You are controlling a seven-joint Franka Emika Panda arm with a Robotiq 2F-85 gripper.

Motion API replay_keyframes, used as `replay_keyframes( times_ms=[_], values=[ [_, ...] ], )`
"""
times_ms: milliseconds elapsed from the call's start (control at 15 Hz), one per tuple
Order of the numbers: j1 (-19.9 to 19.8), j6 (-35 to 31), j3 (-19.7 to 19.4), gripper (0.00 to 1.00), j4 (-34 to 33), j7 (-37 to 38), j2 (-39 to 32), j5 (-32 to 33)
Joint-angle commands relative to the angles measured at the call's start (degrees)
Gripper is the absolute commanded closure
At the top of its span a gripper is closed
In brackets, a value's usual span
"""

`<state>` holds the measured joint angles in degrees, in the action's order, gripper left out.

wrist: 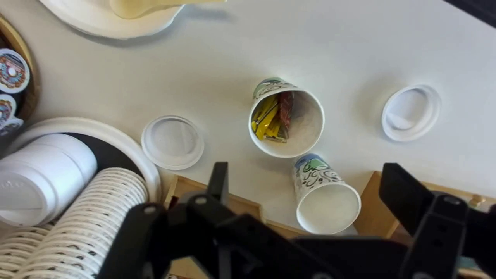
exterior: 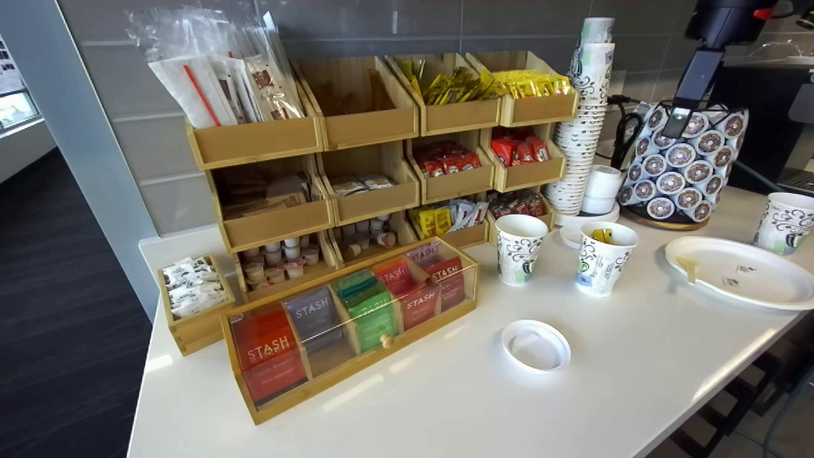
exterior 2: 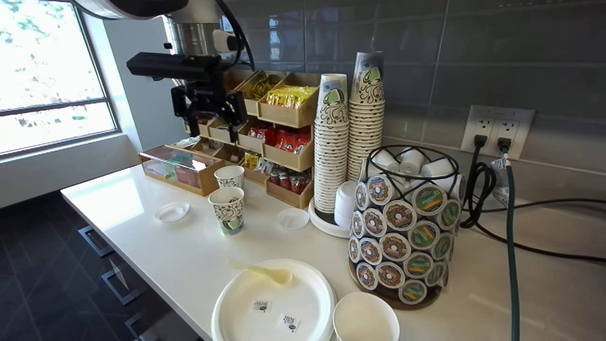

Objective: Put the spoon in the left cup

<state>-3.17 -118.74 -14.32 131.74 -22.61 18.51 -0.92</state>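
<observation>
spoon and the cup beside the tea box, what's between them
The packet cup, holding yellow packets, stands between the spoon and the tea-box cup; both exterior views show it.

Daylight is pouring through the large dark-framed glass window [exterior 2: 47, 61] in an exterior view, washing the outdoors nearly white. The glossy white counter [exterior: 432, 407] is reflecting bright streaks; the dark striped floor [exterior: 63, 318] is lying dim. In the wrist view, the round white plate [wrist: 99, 23] is casting a soft shadow, and the black tool [wrist: 306, 170] is looking slightly blurred.
</observation>
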Motion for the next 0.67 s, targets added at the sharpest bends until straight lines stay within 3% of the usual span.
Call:
replay_keyframes(
  times_ms=[0, 333, 600],
  values=[
    [-4.5, -5.5, -0.2, 0.00, 0.6, 6.8, -3.3, 1.2],
    [-10.3, -13.1, -0.5, 0.00, 2.6, 17.6, -7.5, 4.0],
    [-14.1, -15.9, -0.3, 0.00, 5.9, 29.8, -8.7, 10.1]
  ],
)
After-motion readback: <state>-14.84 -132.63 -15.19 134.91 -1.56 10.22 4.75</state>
